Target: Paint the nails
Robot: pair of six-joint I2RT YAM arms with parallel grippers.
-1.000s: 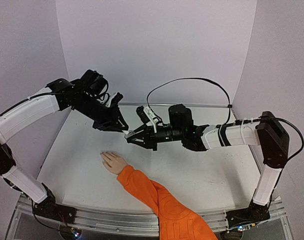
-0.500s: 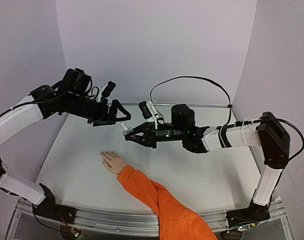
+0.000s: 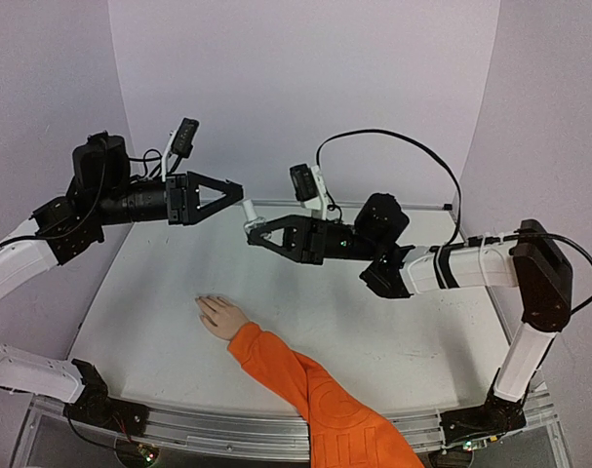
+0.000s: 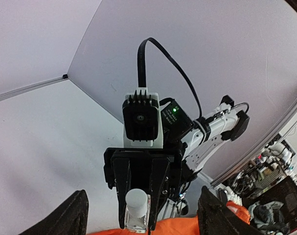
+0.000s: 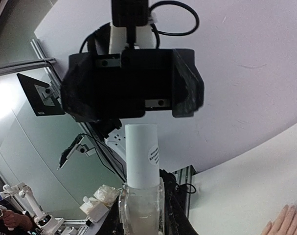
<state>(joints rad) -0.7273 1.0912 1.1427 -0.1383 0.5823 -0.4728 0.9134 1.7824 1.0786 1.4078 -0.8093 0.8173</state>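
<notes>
**Left fingers** (image 4: 72, 218): spread wide, holding nothing. Raised well above the bench (image 3: 374, 322), pointing across at the bottle.

**Hand** (image 3: 222, 318): small, pale, lying flat on the bench at the end of an orange sleeve (image 3: 296, 375). It sits below and in front of both sets of fingers, apart from them.

**Nails** (image 3: 203, 304): at the fingertips, too small to make out. No paint can be seen on them.

**Bottle** (image 5: 141, 205): small and clear, with a white cap (image 5: 141, 154) in place. It is held in the air with the cap towards the left fingers.

**Right fingers** (image 3: 281, 239): closed on the bottle's body, also well above the bench.

**Step, as judged:** taking the cap off so that painting can begin.

**Hazards:**
- The cap is narrow and the left fingers are opened wide. If they close off-centre, they could knock the cap sideways instead of gripping it.
- A pull or twist on the cap could turn or drag the smooth bottle through the right fingers' hold.
- If either grip fails, the bottle would fall from a height. An opened bottle could then spill onto the sleeve, the hand or the bench.
- How firmly the cap is seated cannot be told.
</notes>
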